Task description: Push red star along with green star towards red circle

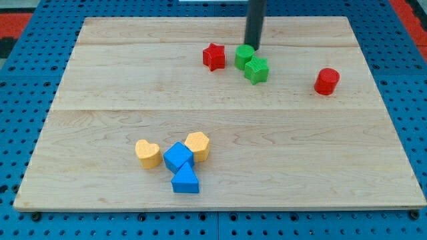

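Observation:
The red star (214, 57) lies on the wooden board (100, 80) near the view's top centre. Just to its right sit two green blocks that touch each other: a rounded green one (243, 57) and, right and slightly lower, the green star (256, 69). The red circle (327, 81) stands apart further to the view's right. My tip (253, 45) comes down from the view's top and ends just above the rounded green block, close to or touching its upper edge, up and right of the red star.
A cluster sits at the lower left centre: a yellow heart (147, 153), a yellow hexagon-like block (197, 145), a blue cube (178, 157) and a blue triangle (185, 180). Blue pegboard surrounds the board.

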Motion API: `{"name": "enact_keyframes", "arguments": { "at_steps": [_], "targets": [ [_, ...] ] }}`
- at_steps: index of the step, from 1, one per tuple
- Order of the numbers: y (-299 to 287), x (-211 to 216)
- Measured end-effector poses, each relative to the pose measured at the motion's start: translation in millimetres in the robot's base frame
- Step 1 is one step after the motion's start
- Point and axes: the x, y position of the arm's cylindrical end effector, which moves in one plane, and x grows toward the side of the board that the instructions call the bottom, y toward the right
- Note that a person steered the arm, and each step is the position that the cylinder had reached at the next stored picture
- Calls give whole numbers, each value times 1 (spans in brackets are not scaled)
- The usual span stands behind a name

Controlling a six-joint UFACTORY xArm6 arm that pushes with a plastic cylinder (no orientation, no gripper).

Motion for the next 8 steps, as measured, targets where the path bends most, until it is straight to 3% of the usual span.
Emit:
{"name": "enact_keyframes", "arguments": {
  "at_steps": [1, 3, 6, 8],
  "targets": [
    [-4, 26],
    [-55, -7],
    [-106, 4],
    [-186, -4]
  ]
}}
